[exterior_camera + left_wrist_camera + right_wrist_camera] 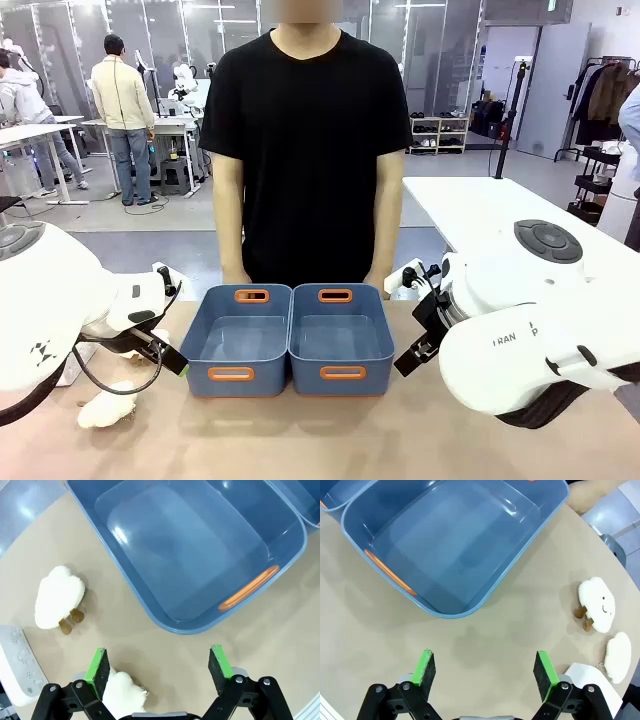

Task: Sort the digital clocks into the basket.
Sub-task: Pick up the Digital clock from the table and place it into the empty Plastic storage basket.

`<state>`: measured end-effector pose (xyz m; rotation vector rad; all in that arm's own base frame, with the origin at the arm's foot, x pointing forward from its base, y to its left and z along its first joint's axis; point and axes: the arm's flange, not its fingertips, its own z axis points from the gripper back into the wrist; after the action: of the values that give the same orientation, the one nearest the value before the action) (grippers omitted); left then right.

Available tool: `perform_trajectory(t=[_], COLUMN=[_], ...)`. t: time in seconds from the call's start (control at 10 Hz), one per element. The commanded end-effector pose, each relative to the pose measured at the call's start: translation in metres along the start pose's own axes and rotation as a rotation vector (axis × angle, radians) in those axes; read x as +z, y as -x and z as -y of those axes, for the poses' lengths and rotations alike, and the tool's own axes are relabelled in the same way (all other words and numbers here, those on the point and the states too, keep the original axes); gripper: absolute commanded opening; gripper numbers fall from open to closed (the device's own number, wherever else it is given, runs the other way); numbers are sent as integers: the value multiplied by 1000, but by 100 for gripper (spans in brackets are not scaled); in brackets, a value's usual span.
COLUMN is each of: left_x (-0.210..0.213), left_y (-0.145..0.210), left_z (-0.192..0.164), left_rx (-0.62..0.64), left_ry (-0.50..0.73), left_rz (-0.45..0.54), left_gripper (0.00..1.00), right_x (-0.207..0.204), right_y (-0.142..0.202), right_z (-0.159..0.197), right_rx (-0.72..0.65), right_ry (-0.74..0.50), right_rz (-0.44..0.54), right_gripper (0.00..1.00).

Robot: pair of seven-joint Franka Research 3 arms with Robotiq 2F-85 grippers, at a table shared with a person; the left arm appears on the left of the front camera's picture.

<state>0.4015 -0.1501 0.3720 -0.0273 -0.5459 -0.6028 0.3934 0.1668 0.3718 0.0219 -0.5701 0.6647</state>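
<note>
The left gripper and the right gripper are held wide open, nothing gripped. Cloud toys are laid on the table near the left basket, others near the right basket, all outside.

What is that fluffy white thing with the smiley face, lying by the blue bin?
The cloud toy is white, plush-looking, with a small dark smiling face and two brown bits. It lies face up on the tan table, apart from the blue bin; another white cloud lies close beside it.
</note>
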Motion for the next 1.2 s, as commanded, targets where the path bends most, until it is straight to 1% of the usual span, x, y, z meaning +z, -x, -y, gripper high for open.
perform_trajectory(t=[0.0, 0.8, 0.9, 1.0, 1.1], left_x=[0, 0, 17, 41, 57], left_y=[0, 0, -17, -30, -36], left_z=[0, 0, -11, -26, -44], left_rx=[0, -1, 38, 62, 86], left_ry=[0, 0, -7, 159, 280], left_rz=[0, 0, -31, -107, -129], left_gripper=[100, 100, 100, 100, 100], right_x=[0, 0, 26, 53, 69], right_y=[0, 0, -14, -27, -36], right_z=[0, 0, 8, 18, 32], right_rx=[0, 2, 9, 27, 10], right_ry=[0, 1, -14, -105, -195], right_rz=[0, 0, 27, 24, 14], right_gripper=[100, 100, 100, 100, 100])
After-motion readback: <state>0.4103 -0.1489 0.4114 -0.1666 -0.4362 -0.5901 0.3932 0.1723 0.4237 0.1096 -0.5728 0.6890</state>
